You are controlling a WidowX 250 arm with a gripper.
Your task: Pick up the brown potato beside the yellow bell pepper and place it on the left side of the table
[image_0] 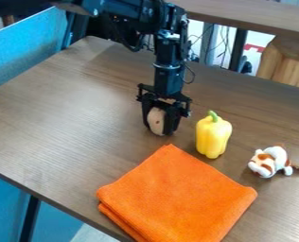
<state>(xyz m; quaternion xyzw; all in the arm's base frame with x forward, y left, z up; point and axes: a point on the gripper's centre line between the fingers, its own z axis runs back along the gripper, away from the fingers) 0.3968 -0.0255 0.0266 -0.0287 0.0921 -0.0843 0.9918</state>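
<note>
1. Brown wooden table [57, 127] here, blue panel [25, 49] at upper left!
2. And the black gripper [161, 132] has a pale oval object [156, 121] clasped upright between its fingers, just beyond the folded orange cloth [177, 198]!
3. Yellow pepper [213, 137] standing nearby, patchy toy animal [271, 161] farther right!

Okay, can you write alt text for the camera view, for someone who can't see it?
A black robot gripper holds a pale oval object between its fingers over a brown table. To its right in the picture are a yellow pepper and, farther right, a small white-and-brown toy animal; a folded orange cloth lies nearer the camera.
</note>
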